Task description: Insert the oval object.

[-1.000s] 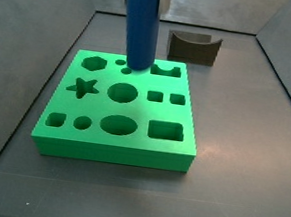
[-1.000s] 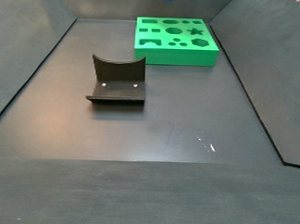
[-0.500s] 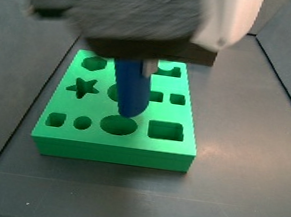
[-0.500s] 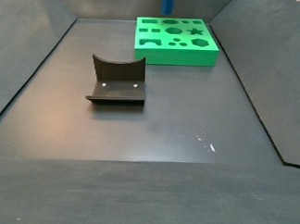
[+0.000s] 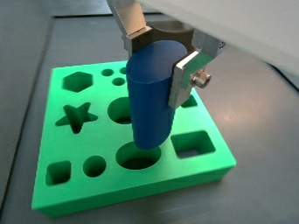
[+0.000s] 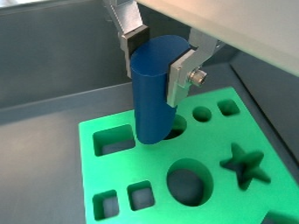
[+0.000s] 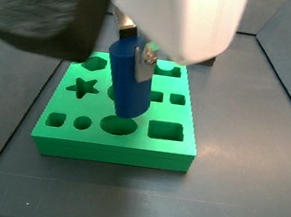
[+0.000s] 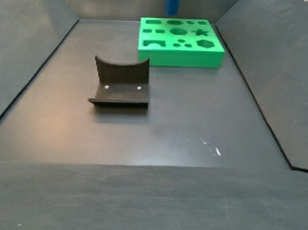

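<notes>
Lowered since earlier, the oval object (image 5: pixel 156 101), clamped by the gripper (image 5: pixel 163 54) fingers (image 5: pixel 187 77), could be jammed on the green block (image 5: pixel 70 171) if misaligned with the hole.

so there's this bright green foam-looking block (image 8: pixel 181 42) full of shaped cutouts, sitting at the far end of the dark grey surface (image 8: pixel 180 184) in a side view, close to the back wall. Up close you can see a star hole (image 5: pixel 76 115), a hexagon one (image 5: pixel 77 81) and a square pocket (image 5: pixel 193 144), plus round and oval ones. The fixture (image 8: pixel 120 83) stands well apart from the block, nearer mid-surface. Small pale scuff (image 8: pixel 209 144) on the surface too
</notes>
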### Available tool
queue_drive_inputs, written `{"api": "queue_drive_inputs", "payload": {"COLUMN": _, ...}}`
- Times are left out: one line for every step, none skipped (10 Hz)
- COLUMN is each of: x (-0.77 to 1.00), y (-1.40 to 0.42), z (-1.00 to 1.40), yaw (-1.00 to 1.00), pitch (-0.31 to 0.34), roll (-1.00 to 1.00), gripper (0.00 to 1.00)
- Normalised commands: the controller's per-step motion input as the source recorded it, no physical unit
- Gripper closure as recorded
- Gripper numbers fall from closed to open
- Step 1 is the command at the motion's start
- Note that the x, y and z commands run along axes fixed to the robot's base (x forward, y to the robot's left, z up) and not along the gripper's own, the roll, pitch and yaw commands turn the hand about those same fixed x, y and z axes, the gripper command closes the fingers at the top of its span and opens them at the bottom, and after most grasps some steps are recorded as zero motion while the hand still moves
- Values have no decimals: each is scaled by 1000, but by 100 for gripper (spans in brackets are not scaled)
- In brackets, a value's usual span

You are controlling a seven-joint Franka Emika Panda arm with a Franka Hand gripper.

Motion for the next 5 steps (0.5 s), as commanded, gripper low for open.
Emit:
{"api": "queue_drive_inputs", "payload": {"x": 0, "y": 0, "z": -346, "yaw": -1000, "pitch": 0, "roll": -13, "gripper": 100}}
{"api": "queue_drive_inputs", "payload": {"x": 0, "y": 0, "z": -363, "yaw": -1000, "pitch": -1, "roll": -36, "gripper": 100}}
{"api": "queue_drive_inputs", "payload": {"x": 0, "y": -40, "z": -151, "yaw": -963, "pitch": -53, "roll": -137, "gripper": 100}}
{"api": "queue_drive_inputs", "payload": {"x": 0, "y": -49, "z": -109, "yaw": -946, "pitch": -60, "roll": -156, "gripper": 100}}
{"api": "queue_drive_inputs", "payload": {"x": 0, "y": -51, "z": -80, "yaw": -951, "pitch": -50, "roll": -153, "gripper": 100}}
